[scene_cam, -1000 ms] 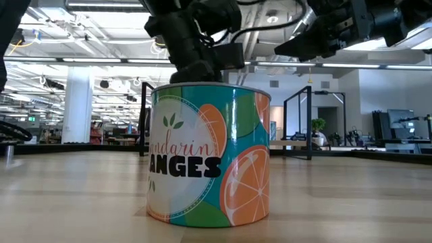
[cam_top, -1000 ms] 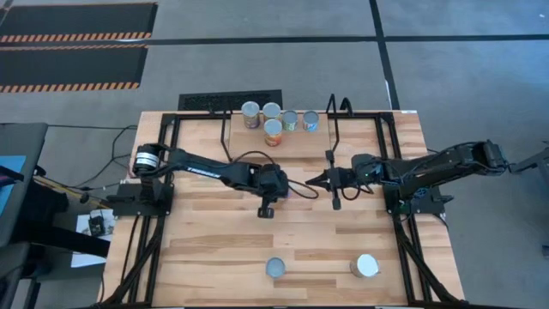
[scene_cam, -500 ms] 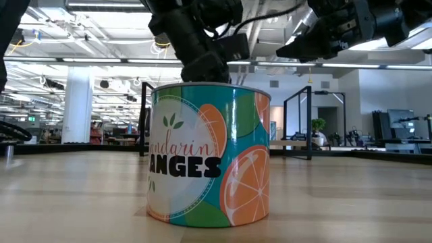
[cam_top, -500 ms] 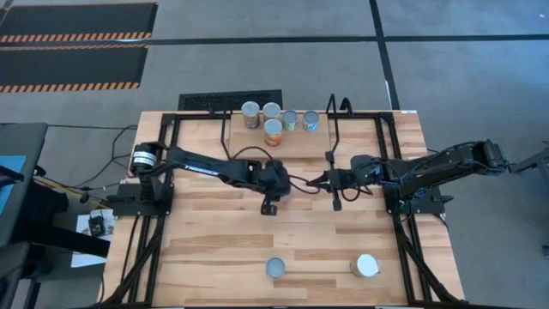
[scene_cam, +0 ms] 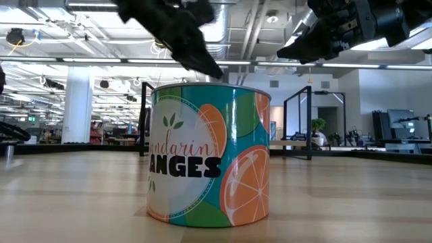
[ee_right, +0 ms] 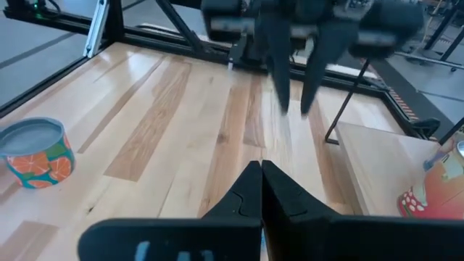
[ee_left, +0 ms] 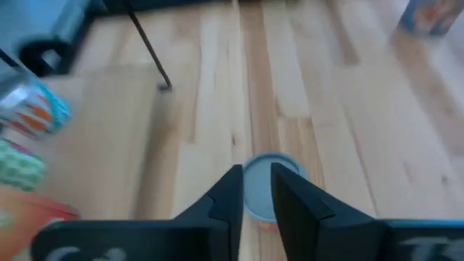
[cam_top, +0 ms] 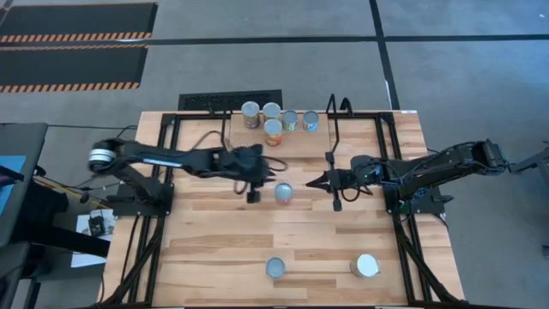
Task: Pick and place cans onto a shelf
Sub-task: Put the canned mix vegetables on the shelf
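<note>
A silver-topped can (cam_top: 283, 192) stands upright on its base on the table, in front of the shelf (cam_top: 296, 146). It also shows in the left wrist view (ee_left: 270, 181). Several cans (cam_top: 273, 130) stand on the shelf's far part. My left gripper (cam_top: 266, 176) is open, just left of the standing can and not touching it. In the left wrist view (ee_left: 257, 199) the can lies just beyond its fingertips. My right gripper (cam_top: 313, 182) is shut and empty, just right of the can. It also shows in the right wrist view (ee_right: 259, 177).
Two more cans stand near the table's near edge, one toward the left (cam_top: 275, 268) and one toward the right (cam_top: 366, 266). The left one fills the low view (scene_cam: 209, 155). The shelf's black wire frames (cam_top: 334, 150) stand at both its ends. Bare table lies between the grippers and the near cans.
My left gripper has drawn back from the middle of the table toward the table's left edge. The can that it covered now stands bare on the table where the gripper was.
</note>
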Tool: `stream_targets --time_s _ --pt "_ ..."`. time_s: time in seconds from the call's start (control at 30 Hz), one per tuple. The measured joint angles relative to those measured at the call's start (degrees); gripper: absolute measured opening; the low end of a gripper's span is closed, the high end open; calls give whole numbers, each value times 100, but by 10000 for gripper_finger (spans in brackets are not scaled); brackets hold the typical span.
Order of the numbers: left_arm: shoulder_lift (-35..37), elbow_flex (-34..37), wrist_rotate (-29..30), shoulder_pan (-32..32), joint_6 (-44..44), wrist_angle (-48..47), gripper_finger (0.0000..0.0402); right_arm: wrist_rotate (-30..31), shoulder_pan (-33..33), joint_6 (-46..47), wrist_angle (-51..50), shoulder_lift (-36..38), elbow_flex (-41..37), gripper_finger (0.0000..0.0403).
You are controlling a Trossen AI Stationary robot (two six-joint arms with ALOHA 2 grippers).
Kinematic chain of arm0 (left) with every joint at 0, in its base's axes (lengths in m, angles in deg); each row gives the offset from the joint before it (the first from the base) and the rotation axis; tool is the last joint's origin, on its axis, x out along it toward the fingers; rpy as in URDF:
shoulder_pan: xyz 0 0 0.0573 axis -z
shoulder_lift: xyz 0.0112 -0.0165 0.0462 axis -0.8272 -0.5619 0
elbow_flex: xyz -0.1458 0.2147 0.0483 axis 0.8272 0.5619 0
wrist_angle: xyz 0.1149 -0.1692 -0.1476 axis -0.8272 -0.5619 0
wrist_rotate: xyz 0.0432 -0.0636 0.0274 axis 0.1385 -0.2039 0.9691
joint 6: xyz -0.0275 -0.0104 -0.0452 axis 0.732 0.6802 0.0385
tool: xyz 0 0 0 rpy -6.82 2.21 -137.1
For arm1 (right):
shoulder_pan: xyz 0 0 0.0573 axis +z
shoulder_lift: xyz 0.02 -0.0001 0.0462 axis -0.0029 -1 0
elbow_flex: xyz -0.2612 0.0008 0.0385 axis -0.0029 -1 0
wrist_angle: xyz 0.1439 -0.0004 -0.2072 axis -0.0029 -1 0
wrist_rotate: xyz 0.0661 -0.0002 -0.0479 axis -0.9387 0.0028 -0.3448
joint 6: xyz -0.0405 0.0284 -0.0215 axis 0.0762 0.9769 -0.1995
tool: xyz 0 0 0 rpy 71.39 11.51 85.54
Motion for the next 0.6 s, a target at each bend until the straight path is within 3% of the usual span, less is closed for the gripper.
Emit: stream_targets --time_s 0.33,0.6 --pt "2685 2946 -289 -52 378 2625 4 -3 -2 437 178 -696 309 12" --pt "4288 4607 -502 -55 745 3626 0 -5 0 675 -136 -1610 991 27"
